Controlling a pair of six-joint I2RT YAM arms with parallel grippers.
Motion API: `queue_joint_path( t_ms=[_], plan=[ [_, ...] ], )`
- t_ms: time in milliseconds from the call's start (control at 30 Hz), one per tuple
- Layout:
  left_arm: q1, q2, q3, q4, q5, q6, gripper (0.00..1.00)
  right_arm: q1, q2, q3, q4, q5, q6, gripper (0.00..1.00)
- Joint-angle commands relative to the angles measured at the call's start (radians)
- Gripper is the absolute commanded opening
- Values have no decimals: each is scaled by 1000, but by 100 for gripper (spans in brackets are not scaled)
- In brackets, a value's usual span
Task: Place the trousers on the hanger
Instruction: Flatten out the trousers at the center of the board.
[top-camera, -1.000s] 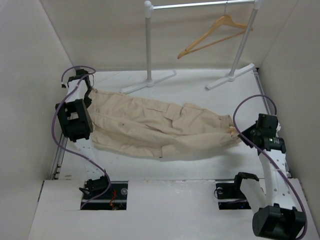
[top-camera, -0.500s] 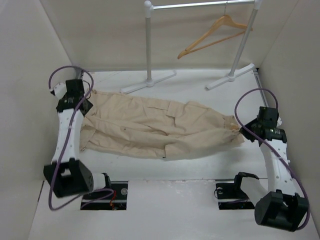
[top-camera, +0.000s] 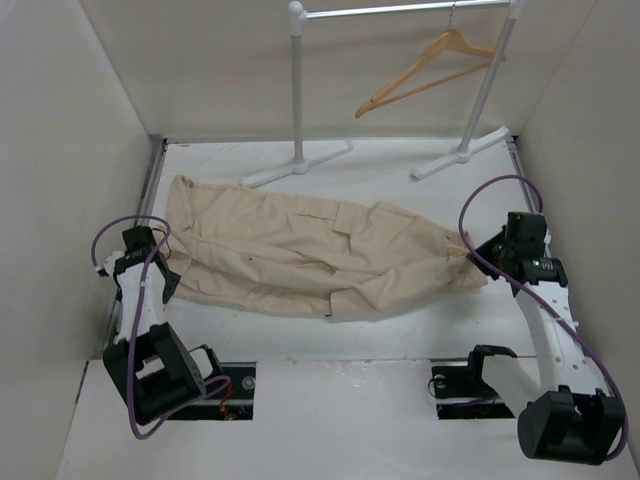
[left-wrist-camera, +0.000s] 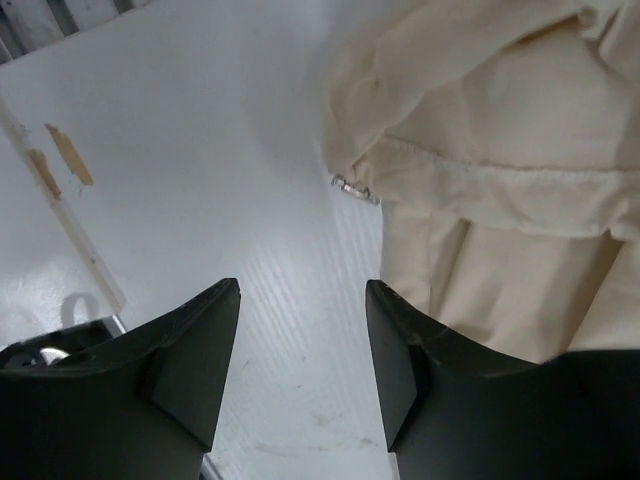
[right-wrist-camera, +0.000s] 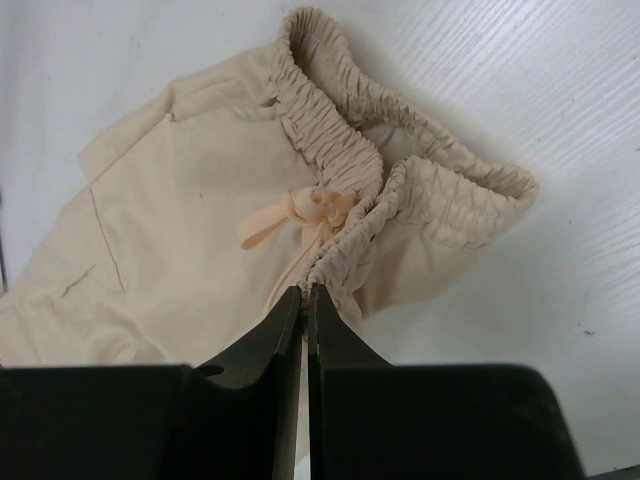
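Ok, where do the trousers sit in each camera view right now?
Top external: trousers spread across the middle, left to right.
Left wrist: trousers upper right, beyond the open left gripper.
Right wrist: trousers left and centre, waistband at the right gripper.
Shared landmark: the white table under them.

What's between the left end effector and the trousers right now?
Only bare table. In the left wrist view the open left end effector hangs over white surface; the trousers lie just ahead, to the picture's right.
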Motion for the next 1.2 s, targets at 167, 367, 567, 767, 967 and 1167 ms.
queue_joint_path(
  t_ms=[167,367,567,767,967,1167],
  plan=[
    [-6,143,1,216,-71,-19,50,7,-13,2,41,-26,4,5],
    [-1,180,-7,257,-142,-19,47,-13,-32,-6,29,-20,-1,5],
    [-4,266,21,294,-164,4,45,-45,-33,-6,32,-26,-1,5],
    [-18,315,24,314,-151,-2,15,-91,-21,5,38,-26,4,5],
    [-34,130,86,255,-66,-93,4,-193,100,68,87,-20,50,2],
    [20,89,207,112,-61,-134,1,-304,214,137,161,-11,126,1]
  ],
)
